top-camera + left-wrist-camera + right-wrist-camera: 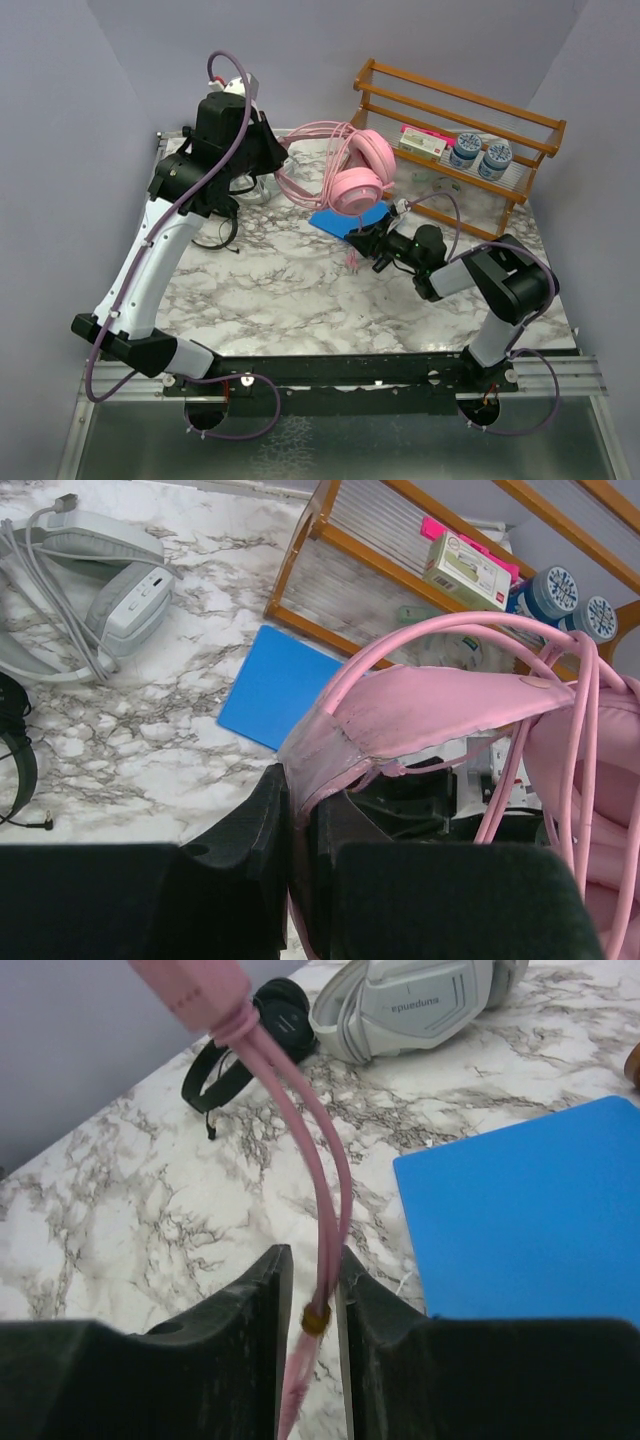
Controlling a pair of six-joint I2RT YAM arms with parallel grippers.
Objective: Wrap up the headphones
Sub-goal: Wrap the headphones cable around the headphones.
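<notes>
The pink headphones [355, 170] hang above the back of the table, and my left gripper [300, 790] is shut on their pink headband [430, 715]. Their pink cable [310, 1150] loops round the headband [300, 150] and drops between the fingers of my right gripper [312, 1270], low over the marble near the blue card [345, 220]. The right jaws stand narrowly apart: the doubled cable with a gold bead lies against the right finger, and a gap shows on the left. The grey-white headphones [110, 600] and the small black headphones [250, 1035] lie on the table at the left.
A wooden rack [450, 110] at the back right holds a small box [422, 143] and two blue-lidded jars [480, 155]. The blue card [530, 1210] lies flat just behind my right gripper. Grey walls close in on the left and right sides.
</notes>
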